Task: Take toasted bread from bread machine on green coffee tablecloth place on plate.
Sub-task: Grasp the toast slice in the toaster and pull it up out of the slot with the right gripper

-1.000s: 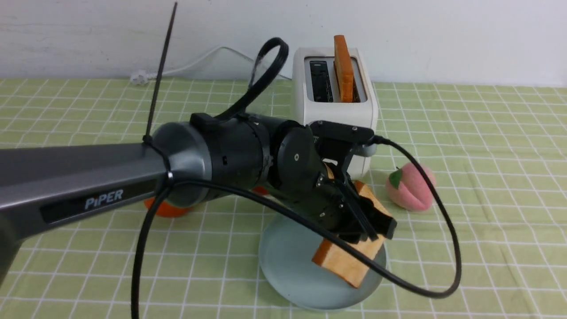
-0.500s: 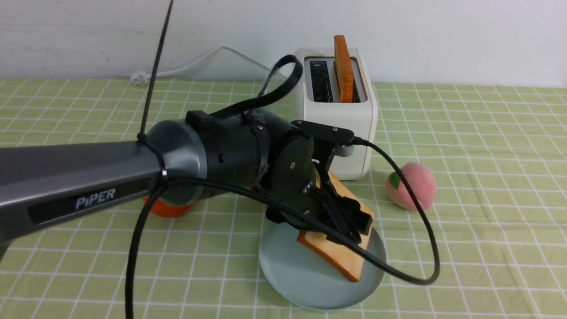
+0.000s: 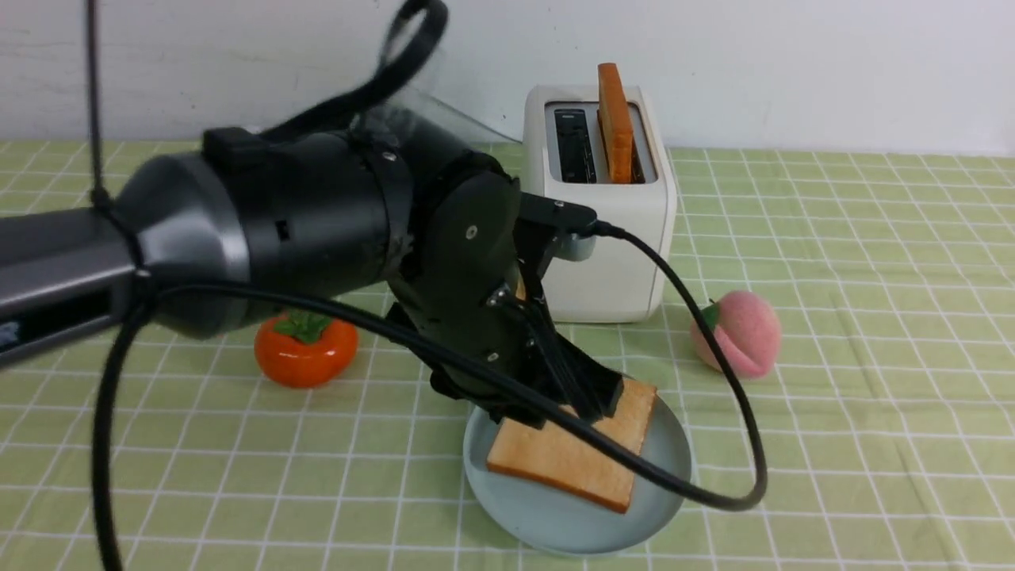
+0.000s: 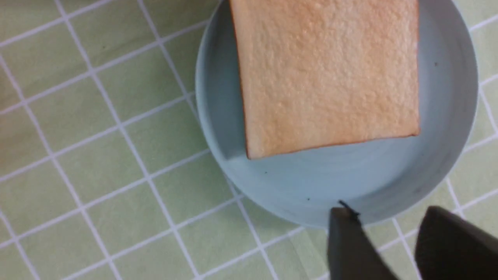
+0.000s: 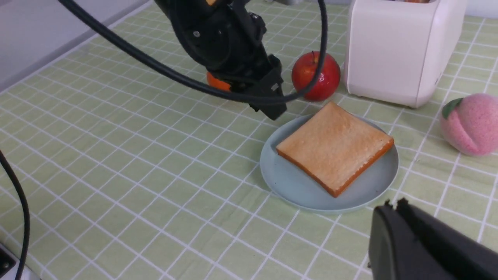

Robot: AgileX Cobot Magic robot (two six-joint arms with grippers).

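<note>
Front: a slice [image 3: 571, 456] lies flat on the plate [image 3: 555, 527]; the second slice [image 3: 612, 119] stands in the toaster [image 3: 610, 262].
Left wrist: the left gripper [image 4: 389, 221] is slightly parted and empty, near the rim (it could clip and tip the plate).
Right wrist: the right gripper [image 5: 393, 210] is closed and empty.

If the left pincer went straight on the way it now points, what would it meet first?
Probably the rim of the plate, clear of the toast; depth is unclear, so it might touch the tablecloth beside that rim.
</note>
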